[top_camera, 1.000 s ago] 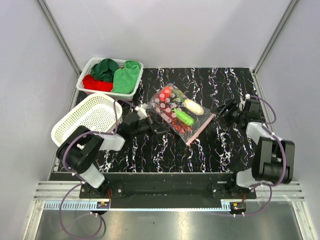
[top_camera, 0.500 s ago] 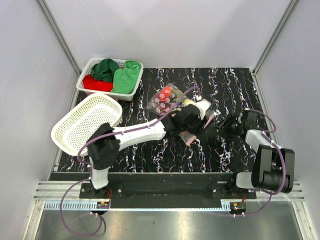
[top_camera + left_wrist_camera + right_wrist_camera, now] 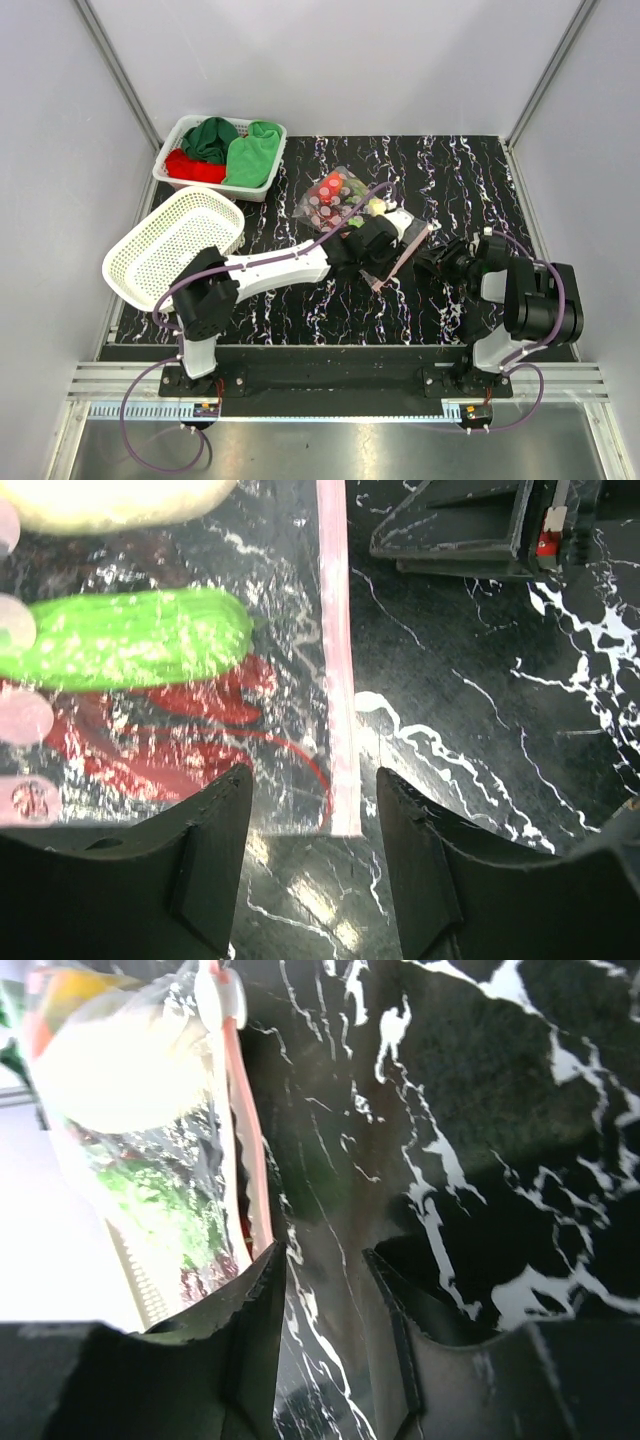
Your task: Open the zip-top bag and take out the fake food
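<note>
Left end effector (image 3: 315,785) hangs half-open over the bag's (image 3: 290,630) zip corner; right end effector (image 3: 325,1255), seemingly empty, gapes beside it.

I find no readable text; the small dark mark (image 3: 30,798) on the clear floppy plastic zip-top bag (image 3: 290,630) blurs beyond reading

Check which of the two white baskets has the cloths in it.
The far basket, back left: green and red cloths fill it. The nearer basket, beside the left arm, sits tilted, showing only white mesh.
</note>
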{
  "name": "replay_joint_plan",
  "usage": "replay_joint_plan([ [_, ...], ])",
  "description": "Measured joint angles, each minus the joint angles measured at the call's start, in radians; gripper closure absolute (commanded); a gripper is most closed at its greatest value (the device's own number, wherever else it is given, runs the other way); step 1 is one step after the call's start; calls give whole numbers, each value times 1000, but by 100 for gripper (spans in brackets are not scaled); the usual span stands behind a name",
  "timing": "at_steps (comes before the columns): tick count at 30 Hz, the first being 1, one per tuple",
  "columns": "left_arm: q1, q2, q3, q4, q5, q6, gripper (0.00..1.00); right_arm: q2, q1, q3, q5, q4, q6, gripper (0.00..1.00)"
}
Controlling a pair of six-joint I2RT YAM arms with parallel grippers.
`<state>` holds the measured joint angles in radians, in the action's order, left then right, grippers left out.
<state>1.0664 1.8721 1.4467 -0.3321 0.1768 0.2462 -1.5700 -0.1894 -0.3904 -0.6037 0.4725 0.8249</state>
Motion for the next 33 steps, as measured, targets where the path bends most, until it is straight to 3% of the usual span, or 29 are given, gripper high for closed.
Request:
replay_joint_plan([
  [12, 0, -40, -68, 2, -1, 40, 44, -288, 0, 23, -112, 511, 173, 62],
  [22, 0, -50, -68, 4, 0, 43, 43, -367, 48, -15, -140, 626, 217, 55],
  [24, 0, -50, -68, 4, 0, 43, 43, -382, 60, -15, -142, 658, 228, 62],
  [29, 0, -50, -68, 3, 0, 43, 43, -413, 83, -15, -152, 706, 286, 100],
  [33, 0, -54, -66, -9, 6, 51, 42, -323, 86, -21, -168, 598, 320, 100],
])
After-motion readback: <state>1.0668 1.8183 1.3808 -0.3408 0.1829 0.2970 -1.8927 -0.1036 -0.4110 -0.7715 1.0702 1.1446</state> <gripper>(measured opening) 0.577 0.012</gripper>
